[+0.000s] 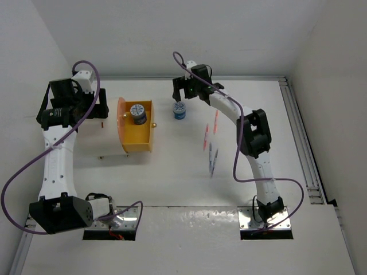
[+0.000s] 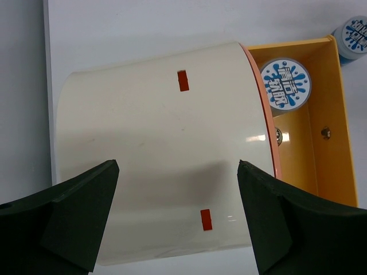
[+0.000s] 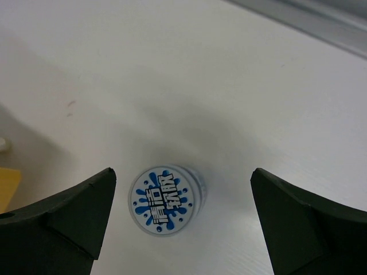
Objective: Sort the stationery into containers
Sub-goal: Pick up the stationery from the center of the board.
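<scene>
An orange drawer (image 1: 137,140) stands pulled out to the right of the cream-white drum cabinet (image 2: 160,149). One blue-and-white roll (image 1: 137,113) stands in its far end and also shows in the left wrist view (image 2: 285,83). A second roll (image 1: 179,110) stands on the table right of the drawer. My right gripper (image 3: 183,172) is open above it, and the roll (image 3: 162,200) stands below the fingers, untouched. My left gripper (image 2: 178,163) is open and empty above the cabinet. Thin pink pens (image 1: 206,137) and blue pens (image 1: 212,159) lie mid-table. No highlighters show.
The drawer's brass knob (image 1: 153,122) points right. A metal rail (image 1: 301,137) runs along the table's right edge, with white walls on three sides. The second roll shows at the top right corner of the left wrist view (image 2: 354,34).
</scene>
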